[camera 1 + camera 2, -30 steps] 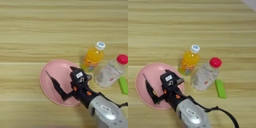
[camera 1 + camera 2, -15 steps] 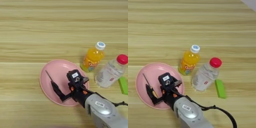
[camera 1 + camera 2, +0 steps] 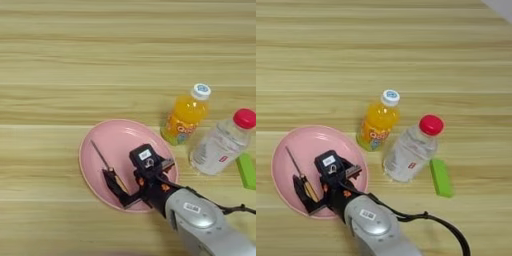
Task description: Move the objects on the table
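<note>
Silver forearm (image 3: 200, 225) enters from the bottom edge, right of centre, reaching up and left over the table (image 3: 75, 60).

Right gripper (image 3: 127, 187) sits low over the pink plate (image 3: 125, 137), lower centre of the left eye view, lower left of the right eye view. Its black fingers (image 3: 112, 180) are spread apart, one on the left by the screwdriver's handle, the other on the right near the plate's right part. Not clamped on anything.

Screwdriver (image 3: 102, 160) lies on the plate, thin metal shaft pointing to the upper left, yellow-brown handle at the lower right end, just beside the left finger. Contact between finger and handle cannot be told.

Further up and right: orange juice bottle (image 3: 185, 117) with white cap, standing just beside the plate's upper right rim.

Right of it, close by: clear plastic bottle (image 3: 411, 150) with red cap; from above it reads as leaning with the cap toward the upper right.

Green block (image 3: 441, 177) lies flat on the table just beside the clear bottle's lower right side.

Upper half of frame: bare wood grain, horizontal tan and pale stripes.
</note>
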`<state>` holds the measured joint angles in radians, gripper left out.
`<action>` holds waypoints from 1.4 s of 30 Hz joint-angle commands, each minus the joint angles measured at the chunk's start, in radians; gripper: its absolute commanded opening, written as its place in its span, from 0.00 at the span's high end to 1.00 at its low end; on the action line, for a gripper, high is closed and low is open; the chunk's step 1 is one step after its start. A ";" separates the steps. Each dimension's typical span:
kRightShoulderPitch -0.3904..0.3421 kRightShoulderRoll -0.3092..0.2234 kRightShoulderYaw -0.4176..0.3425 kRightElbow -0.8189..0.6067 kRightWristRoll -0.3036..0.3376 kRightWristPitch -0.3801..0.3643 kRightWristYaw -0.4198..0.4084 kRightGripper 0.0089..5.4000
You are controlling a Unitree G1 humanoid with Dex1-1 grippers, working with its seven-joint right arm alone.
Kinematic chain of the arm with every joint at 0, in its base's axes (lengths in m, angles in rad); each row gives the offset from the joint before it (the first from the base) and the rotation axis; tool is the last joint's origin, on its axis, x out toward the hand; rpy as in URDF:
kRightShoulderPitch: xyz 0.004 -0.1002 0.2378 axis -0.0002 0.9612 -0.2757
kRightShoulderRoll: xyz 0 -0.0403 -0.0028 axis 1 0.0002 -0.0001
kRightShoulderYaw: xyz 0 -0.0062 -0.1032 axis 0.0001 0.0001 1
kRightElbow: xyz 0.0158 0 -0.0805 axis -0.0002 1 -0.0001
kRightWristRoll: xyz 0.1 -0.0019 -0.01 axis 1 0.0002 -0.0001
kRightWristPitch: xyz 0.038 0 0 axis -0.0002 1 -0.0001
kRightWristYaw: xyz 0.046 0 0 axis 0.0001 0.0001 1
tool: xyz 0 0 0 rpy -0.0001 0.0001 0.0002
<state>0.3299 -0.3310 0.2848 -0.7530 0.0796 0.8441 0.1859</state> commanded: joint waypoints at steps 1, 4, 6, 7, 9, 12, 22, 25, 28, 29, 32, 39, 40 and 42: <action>-0.028 -0.012 -0.004 0.002 -0.020 -0.043 0.005 0.00; -0.028 -0.013 -0.004 0.014 -0.025 -0.045 0.011 0.00; -0.026 -0.013 -0.003 0.019 -0.030 -0.046 0.013 0.00; -0.026 -0.013 -0.003 0.020 -0.032 -0.045 0.014 0.00; -0.026 -0.014 -0.003 0.020 -0.038 -0.039 0.013 0.00; -0.026 -0.016 -0.006 0.024 -0.046 -0.031 0.010 0.00; -0.023 -0.027 -0.012 0.049 -0.069 -0.016 0.012 0.05; -0.023 -0.033 -0.011 0.061 -0.074 -0.015 0.014 0.14; -0.023 -0.037 -0.012 0.065 -0.077 -0.014 0.014 0.20; -0.023 -0.038 -0.012 0.065 -0.078 -0.013 0.014 0.22; -0.023 -0.042 -0.010 0.065 -0.080 -0.011 0.018 0.29; -0.021 -0.039 -0.014 0.067 -0.076 -0.005 0.020 0.45; -0.021 -0.040 -0.014 0.067 -0.076 -0.004 0.020 0.47; -0.021 -0.041 -0.016 0.067 -0.076 -0.004 0.021 0.53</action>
<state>0.3097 -0.3487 0.2866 -0.6904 0.0212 0.8411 0.2096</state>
